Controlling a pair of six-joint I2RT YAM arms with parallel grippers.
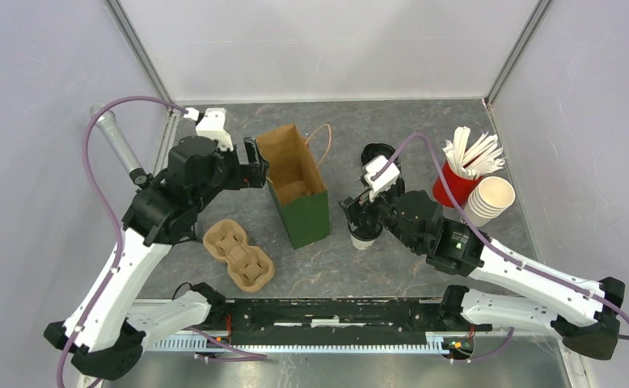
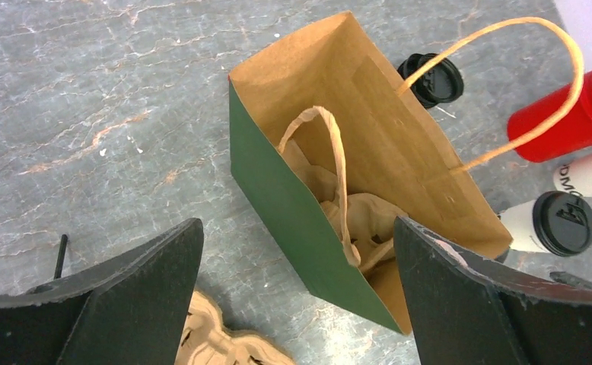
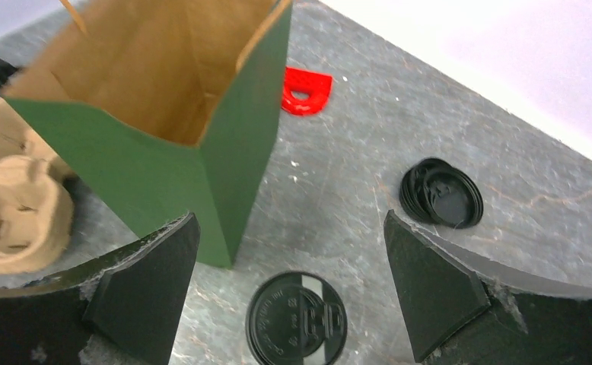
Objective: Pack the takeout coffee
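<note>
both claws apart, empty. lidded coffee cup (image 3: pixel 297 319) stands on worktop (image 1: pixel 424 129) under right claw (image 3: pixel 289 224), just right of green bag (image 1: pixel 299 190). left claw (image 2: pixel 297 228) near its left rim, not holding it: bag may tip, and inner handle (image 2: pixel 338 163) probably snags the cup.

Mouth of paper bag (image 2: pixel 278 205) left open upward, partly crossed by handle (image 2: pixel 337 163) drooped inside. Passage on bag's left narrowed by cup carrier (image 1: pixel 239 255) lying close; on right, by lidded cup (image 3: pixel 297 318) standing near. Bare table (image 3: pixel 338 190) shown between bag and loose lids (image 3: pixel 440 193).
</note>
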